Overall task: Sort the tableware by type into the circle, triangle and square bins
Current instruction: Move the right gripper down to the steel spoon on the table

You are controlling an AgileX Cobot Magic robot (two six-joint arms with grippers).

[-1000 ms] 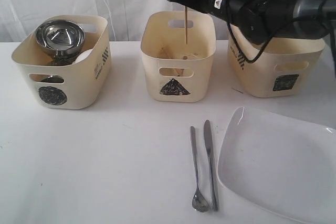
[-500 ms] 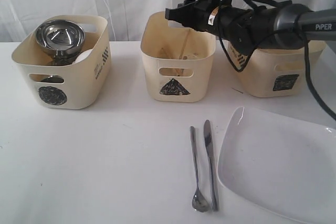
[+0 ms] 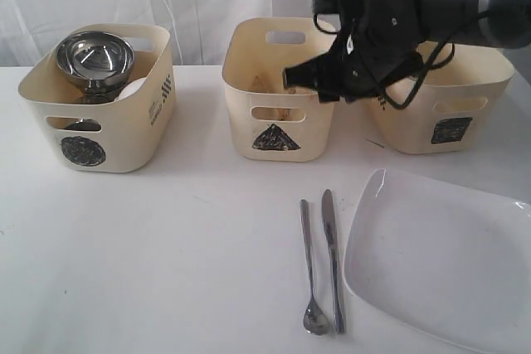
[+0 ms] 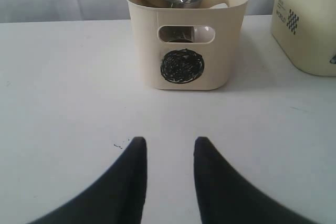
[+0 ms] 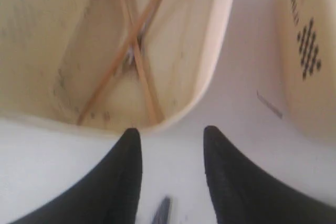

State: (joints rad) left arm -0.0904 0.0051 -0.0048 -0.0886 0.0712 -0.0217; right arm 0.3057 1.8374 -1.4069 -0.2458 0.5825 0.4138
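Two wooden chopsticks [image 5: 131,51] lie crossed inside the triangle bin [image 3: 278,134]. My right gripper [image 5: 170,132] hangs open and empty just past that bin's rim; in the exterior view the right gripper [image 3: 292,79] is by the bin's front right corner. The circle bin [image 3: 99,122] holds a steel bowl [image 3: 94,57] stacked on top, with a white bowl [image 3: 130,89] peeking out beside it. A steel spoon [image 3: 311,263] and knife [image 3: 332,254] lie side by side on the table next to the large white square plate [image 3: 440,263]. My left gripper [image 4: 168,141] is open and empty, facing the circle bin [image 4: 184,66].
The square bin [image 3: 440,122] stands at the right, partly behind my right arm. A white cloth covers the table, and white curtains hang behind the bins. The left arm does not show in the exterior view.
My right gripper opened and let a chopstick drop into the triangle bin. It then swung down and right from above the bin. The left gripper has not moved.
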